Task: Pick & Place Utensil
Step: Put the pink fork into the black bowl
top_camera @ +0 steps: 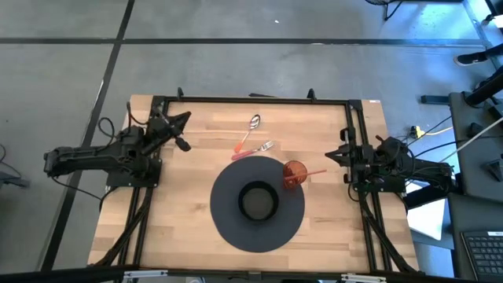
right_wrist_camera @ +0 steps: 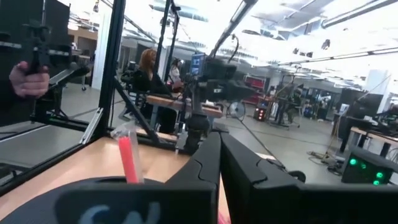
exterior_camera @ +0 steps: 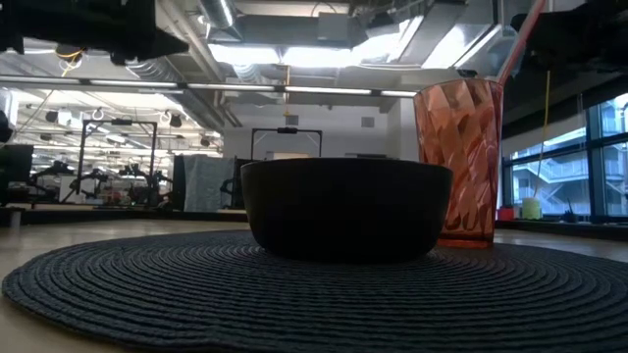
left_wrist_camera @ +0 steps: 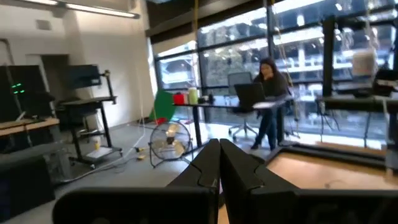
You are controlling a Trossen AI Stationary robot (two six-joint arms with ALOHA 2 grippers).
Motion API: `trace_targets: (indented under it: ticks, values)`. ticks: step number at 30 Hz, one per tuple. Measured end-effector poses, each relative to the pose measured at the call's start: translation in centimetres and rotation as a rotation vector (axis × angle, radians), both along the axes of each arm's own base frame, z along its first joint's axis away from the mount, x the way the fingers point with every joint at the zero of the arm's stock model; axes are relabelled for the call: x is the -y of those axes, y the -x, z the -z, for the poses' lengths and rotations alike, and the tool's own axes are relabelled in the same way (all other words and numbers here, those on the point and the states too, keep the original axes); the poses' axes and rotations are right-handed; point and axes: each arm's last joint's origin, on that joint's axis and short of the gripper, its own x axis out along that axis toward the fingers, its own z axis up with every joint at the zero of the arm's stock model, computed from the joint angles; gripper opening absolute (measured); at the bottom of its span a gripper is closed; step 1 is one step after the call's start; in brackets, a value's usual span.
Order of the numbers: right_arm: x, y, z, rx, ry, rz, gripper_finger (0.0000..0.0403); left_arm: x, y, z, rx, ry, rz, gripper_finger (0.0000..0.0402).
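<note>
Both arms wait at the worktop (top_camera: 181, 204) edges, each gripper closed and empty: the left gripper (top_camera: 183, 118) raised, the right gripper (top_camera: 333, 156) raised too. The fork (top_camera: 253, 149) and spoon (top_camera: 248, 130) lie untouched beyond the mat (top_camera: 228, 224), whose bowl (top_camera: 258, 200) seems the likely destination.

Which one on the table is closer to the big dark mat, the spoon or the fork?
The fork, lying just beside the mat's edge; the spoon sits farther away.

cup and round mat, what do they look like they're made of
The cup: translucent orange-red plastic or glass, hard to say which; faceted walls catch glossy highlights. The mat: dark woven cord or fibre, matte, with ribbed concentric rows visible in the low view.
</note>
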Motion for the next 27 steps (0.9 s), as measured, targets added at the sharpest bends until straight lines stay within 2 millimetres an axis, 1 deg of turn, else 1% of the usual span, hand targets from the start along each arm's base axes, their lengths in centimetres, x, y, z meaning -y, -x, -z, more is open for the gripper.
trace_targets:
  ticks: [2, 5, 8, 15, 19, 23, 27]
  values:
    - [0.1, 0.0, 0.0, 0.004, -0.001, 0.026, 0.0012, -0.1, 0.1, 0.8, 0.02, 0.0, 0.022, 0.0003]
    - [0.3, 0.1, -0.3, -0.001, -0.023, 0.117, 0.001, -0.4, 0.0, 2.0, 0.008, 0.035, 0.035, 0.0002]
    - [0.6, 0.2, -0.7, -0.044, -0.06, 0.201, 0.0004, -0.4, -0.1, 3.1, 0.007, 0.069, 0.044, 0.0002]
    - [1.3, -0.4, -0.5, -0.129, -0.169, 0.398, 0.0003, -0.1, -0.4, 4.3, 0.001, 0.073, 0.16, 0.0002]
    - [1.9, -1.3, -1.0, -0.245, -0.206, 0.509, 0.0003, -0.1, -0.4, 5.2, -0.024, 0.085, 0.171, 0.0003]
    - [2.7, -2.7, -2.7, -0.34, -0.195, 0.581, 0.0002, -0.2, -0.3, 5.2, -0.022, 0.091, 0.129, 0.0005]
    - [3.9, -4.2, -5.5, -0.412, -0.154, 0.641, 0.0002, -0.2, -0.3, 5.2, -0.041, 0.068, 0.124, 0.0003]
